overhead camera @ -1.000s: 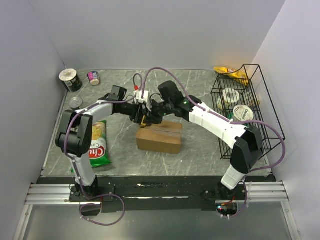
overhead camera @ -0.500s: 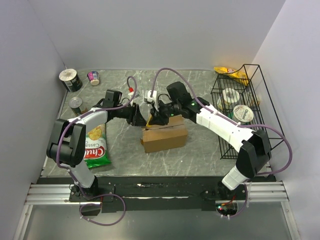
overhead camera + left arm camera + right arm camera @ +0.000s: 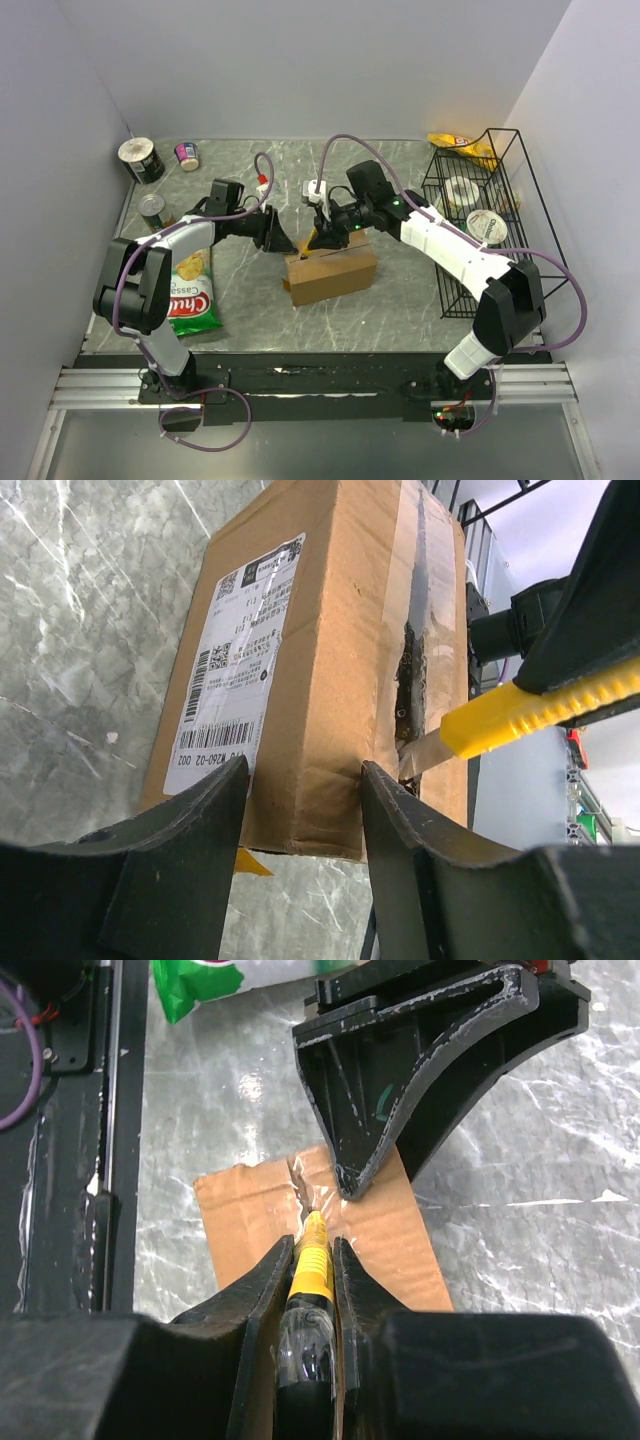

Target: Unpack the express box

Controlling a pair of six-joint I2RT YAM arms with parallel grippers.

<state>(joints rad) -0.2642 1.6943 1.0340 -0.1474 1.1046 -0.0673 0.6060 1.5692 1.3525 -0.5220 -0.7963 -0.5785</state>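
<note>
The box (image 3: 332,272) lies near the middle of the table (image 3: 400,305), flat, turned a little askew to the table's edges. Along its top runs a seam of glossy tape (image 3: 418,570). Your left wrist camera shows a white label (image 3: 235,660) on the long side facing it.

Your right gripper (image 3: 336,224) is clamped on a yellow knife (image 3: 312,1260). The knife's handle sits squeezed between the two fingers and its tip points down at the box top. The blade (image 3: 420,750) meets the tape seam at the box's left end, and there the tape is ragged and split open (image 3: 408,675).

Your left gripper (image 3: 284,240) is at that same end of the box, low over the table, with its jaws apart. In its wrist view one finger (image 3: 190,830) overlaps the labelled side and the other the taped top, with the box's corner edge between them. You cannot tell from these views whether either finger touches the cardboard.

A green bag of chips (image 3: 195,290) lies near the left edge of the table, beside the left arm. At the back left corner stand a can (image 3: 141,160) and a small cup (image 3: 187,155), with another can (image 3: 151,207) further along the left edge. A black wire rack (image 3: 436,250) sits at the right edge with round tubs in it, and a yellow packet (image 3: 455,143) rests at its back end.
</note>
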